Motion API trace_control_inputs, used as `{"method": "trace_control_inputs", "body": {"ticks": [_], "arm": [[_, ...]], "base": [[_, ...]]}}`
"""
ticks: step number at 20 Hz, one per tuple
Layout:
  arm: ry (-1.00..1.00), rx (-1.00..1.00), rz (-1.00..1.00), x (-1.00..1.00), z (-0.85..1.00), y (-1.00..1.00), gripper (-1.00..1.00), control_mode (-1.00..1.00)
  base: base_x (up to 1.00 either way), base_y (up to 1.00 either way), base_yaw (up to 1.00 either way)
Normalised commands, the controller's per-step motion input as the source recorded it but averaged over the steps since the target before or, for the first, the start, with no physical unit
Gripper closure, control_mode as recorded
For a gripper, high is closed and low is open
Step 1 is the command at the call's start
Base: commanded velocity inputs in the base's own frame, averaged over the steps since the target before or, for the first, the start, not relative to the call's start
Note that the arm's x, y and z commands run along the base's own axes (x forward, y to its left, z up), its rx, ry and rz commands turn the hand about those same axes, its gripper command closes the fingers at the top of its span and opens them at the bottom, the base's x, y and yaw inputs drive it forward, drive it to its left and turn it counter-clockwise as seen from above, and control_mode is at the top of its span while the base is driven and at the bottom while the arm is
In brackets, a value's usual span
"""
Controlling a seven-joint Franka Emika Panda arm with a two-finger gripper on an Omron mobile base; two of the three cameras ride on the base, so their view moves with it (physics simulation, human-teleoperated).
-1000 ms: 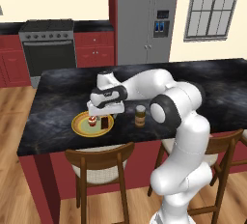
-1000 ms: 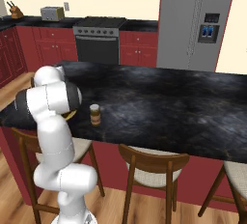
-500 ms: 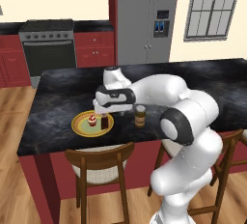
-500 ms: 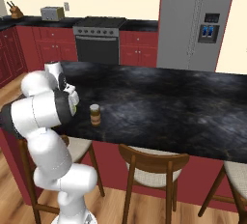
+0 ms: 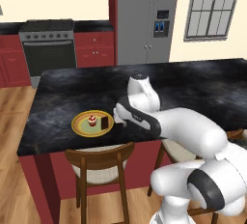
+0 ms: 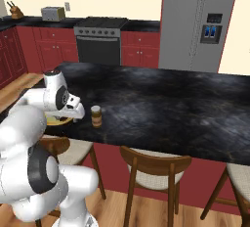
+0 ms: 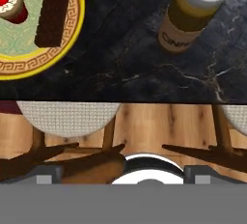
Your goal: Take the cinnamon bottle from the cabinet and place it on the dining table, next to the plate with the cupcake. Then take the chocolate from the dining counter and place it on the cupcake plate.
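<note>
Resting flat on the plate (image 7: 29,61) at 3 o'clock of the cupcake (image 7: 10,3), the chocolate (image 7: 51,16) is judged light, rigid, brittle; grip its long edges. Cinnamon bottle (image 7: 193,15) stands near. Hand (image 5: 120,117) state: open and empty.

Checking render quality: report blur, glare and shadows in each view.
Left base view: soft, the chocolate on the plate casts little shadow. Right base view: even light, cinnamon bottle slightly blurred. Hand view: sharpest; no glare on the dining table.
</note>
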Motion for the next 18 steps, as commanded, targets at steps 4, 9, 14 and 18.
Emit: {"method": "trace_control_inputs", "body": {"ticks": [4, 9, 14, 18], "arm": [[-0.04, 0.01, 0.0, -1.0, 0.28, -0.14, -1.0, -1.0], [-0.07, 0.0, 0.0, -1.0, 0.54, -0.17, -1.0, -1.0], [-0.12, 0.04, 0.0, -0.83, 0.67, -0.58, -1.0, -1.0], [-0.07, 0.14, -0.03, -0.55, 0.75, -0.92, -1.0, -1.0]], "base": [[0.0, 0.0, 0.0], [0.0, 0.0, 0.0], [0.0, 0.0, 0.0], [0.0, 0.0, 0.0]]}}
